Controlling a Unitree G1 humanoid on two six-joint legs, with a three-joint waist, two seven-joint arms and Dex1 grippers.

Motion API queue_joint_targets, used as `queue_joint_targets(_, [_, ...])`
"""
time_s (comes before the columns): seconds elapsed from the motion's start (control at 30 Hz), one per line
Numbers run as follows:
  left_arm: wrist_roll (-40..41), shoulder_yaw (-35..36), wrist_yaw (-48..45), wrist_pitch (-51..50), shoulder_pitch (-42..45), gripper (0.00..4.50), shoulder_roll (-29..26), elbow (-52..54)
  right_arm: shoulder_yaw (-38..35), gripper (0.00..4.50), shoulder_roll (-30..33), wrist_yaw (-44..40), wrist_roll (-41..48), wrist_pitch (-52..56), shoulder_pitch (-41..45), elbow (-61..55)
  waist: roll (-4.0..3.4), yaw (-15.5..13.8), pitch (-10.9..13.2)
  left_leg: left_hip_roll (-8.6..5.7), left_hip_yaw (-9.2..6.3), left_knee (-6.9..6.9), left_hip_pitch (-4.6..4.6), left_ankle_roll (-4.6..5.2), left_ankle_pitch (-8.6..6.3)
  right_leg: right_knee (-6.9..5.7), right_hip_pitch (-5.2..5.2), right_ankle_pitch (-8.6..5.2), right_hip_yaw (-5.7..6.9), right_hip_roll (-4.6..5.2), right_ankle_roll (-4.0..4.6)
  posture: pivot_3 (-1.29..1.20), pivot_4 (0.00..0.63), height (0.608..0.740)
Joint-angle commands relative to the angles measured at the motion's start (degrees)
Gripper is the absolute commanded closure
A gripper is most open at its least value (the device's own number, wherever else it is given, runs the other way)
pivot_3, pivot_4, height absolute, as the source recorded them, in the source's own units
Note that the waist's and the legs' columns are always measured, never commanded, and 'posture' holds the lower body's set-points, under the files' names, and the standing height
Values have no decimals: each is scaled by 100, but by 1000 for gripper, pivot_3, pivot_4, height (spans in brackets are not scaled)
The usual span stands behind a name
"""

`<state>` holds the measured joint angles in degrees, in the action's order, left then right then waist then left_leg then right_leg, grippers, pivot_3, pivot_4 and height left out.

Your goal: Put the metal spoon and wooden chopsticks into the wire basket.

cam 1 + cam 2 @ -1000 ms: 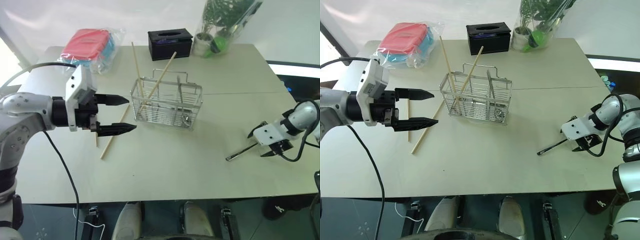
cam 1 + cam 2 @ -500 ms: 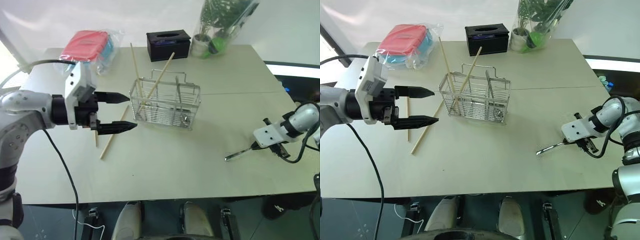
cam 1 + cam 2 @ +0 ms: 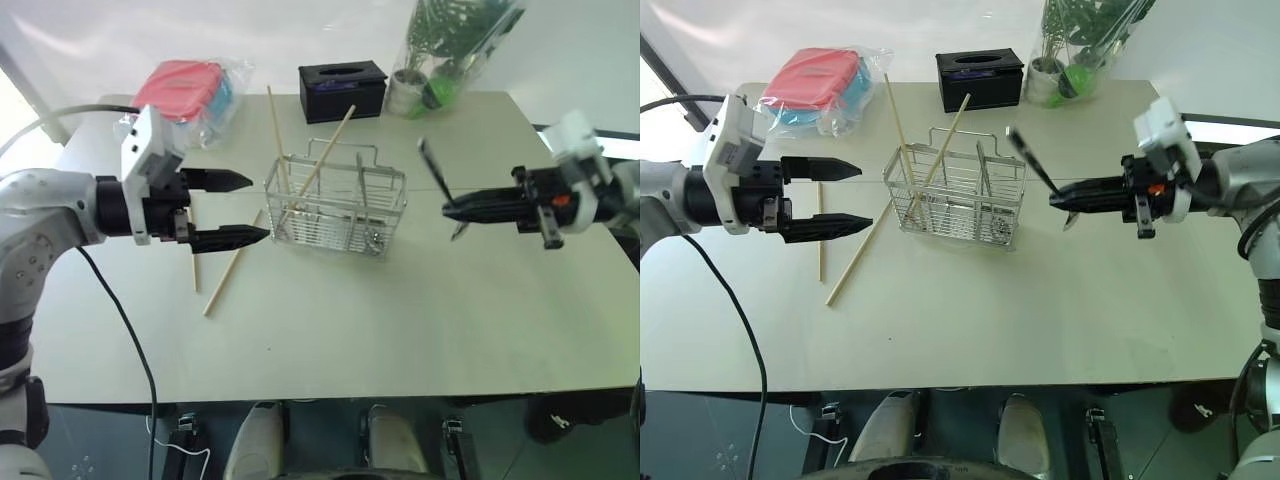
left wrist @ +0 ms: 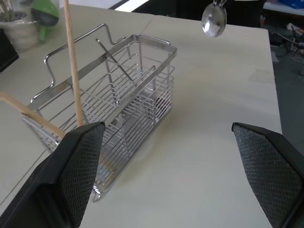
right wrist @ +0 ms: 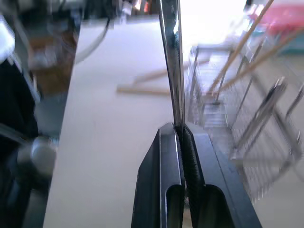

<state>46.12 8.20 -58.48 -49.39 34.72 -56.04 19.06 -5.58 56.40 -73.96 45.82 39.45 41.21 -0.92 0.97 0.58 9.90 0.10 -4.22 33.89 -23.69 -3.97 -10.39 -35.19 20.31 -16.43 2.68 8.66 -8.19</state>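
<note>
Between the two tools, near the middle of the desk (image 3: 400,330), stands the wire basket (image 3: 335,212), with two wooden chopsticks (image 3: 318,160) leaning upright in its end nearer the left tool, their tips spread apart above the rim. Two more chopsticks (image 3: 228,272) lie flat on the desk just beside that end of the basket, below the left tool's fingers.

The left tool (image 3: 235,208) hangs above the desk with its two black fingers spread wide and nothing between them, pointing toward the basket. In its wrist view the basket sits between the two padded fingers (image 4: 80,173), and the spoon's bowl hangs in the air beyond the basket.

The right tool (image 3: 462,211) is raised off the desk on the basket's other side, pointing toward it, its fingers pressed together on the metal spoon (image 3: 438,183). It pinches the spoon at the tip, so that the handle rises slantwise above the fingertips and the bowl hangs just below them. The spoon is in the air, near the basket's end but apart from it.

Beyond the basket, well away from both tools, are a black tissue box (image 3: 342,88), a bagged red item (image 3: 182,90) and a wrapped plant (image 3: 445,55).
</note>
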Motion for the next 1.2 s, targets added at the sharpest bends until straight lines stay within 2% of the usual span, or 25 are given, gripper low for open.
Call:
queue_joint_targets(0.03, [-110, 56, 3, 169, 206, 0, -2, -54, -455, 4446, -537, 1023, 590, 697, 658, -30, 0, 5, 1, 0, 0, 3, -3, 0, 0, -1, 2, 0, 0, 0, 0, 0, 150, 709])
queue_joint_targets(0.13, [-129, 44, 4, 187, 281, 0, 34, -121, -460, 4446, -1168, 1774, 550, 822, 1041, 8, 0, 27, 1, 3, -1, 0, -18, 2, 1, -8, 23, 11, 0, -4, -19, 0, 150, 709])
queue_joint_targets(0.3, [-174, 28, 8, 219, 338, 0, 71, -160, 30, 4446, -1893, 2287, -211, 352, 936, 39, 4, 1, -2, 3, -3, -6, -34, 10, -2, -15, 35, 13, 4, -7, -34, 0, 150, 709])
queue_joint_targets(0.47, [-197, 75, 63, 212, 353, 0, 91, -126, 535, 4446, -2217, 2278, -833, -34, 535, -64, 6, 6, -3, 2, -3, -1, -60, 11, -1, -17, 57, 18, 4, -8, -42, 0, 150, 709])
queue_joint_targets(0.6, [-168, 145, 111, 184, 347, 0, 57, -105, 602, 4446, -2369, 2394, -1062, -157, 319, 21, 6, 20, -3, 2, -2, 2, -60, 11, 0, -20, 59, 19, 4, -8, -43, 0, 150, 709])
queue_joint_targets(0.7, [-146, 177, 152, 168, 335, 0, 35, -95, 500, 3429, -2500, 2547, -1094, -99, 337, 72, 6, 25, -3, 2, -3, 3, -58, 9, 1, -27, 60, 20, 4, -8, -42, 0, 150, 709])
queue_joint_targets(0.87, [-121, 252, 184, 143, 301, 0, -6, -91, 221, 962, -2629, 2809, -962, -1, 494, -26, 6, 24, -3, 3, -5, 3, -55, 9, 2, -29, 59, 20, 4, -9, -42, 0, 150, 709])
queue_joint_targets(1.07, [-183, 308, 299, 144, 385, 0, -3, -254, -394, 962, -2410, 2919, -380, 538, 957, -264, 6, 13, -3, 3, -5, 2, -56, 9, 2, -29, 59, 20, 4, -9, -42, 0, 150, 709])
queue_joint_targets(1.2, [-303, 565, 663, 82, 295, 0, 1, -644, -873, 962, -1677, 2482, 268, 1025, 1025, -813, 5, -4, -2, 3, -5, 1, -58, 9, 2, -26, 60, 19, 4, -9, -42, 0, 150, 709])
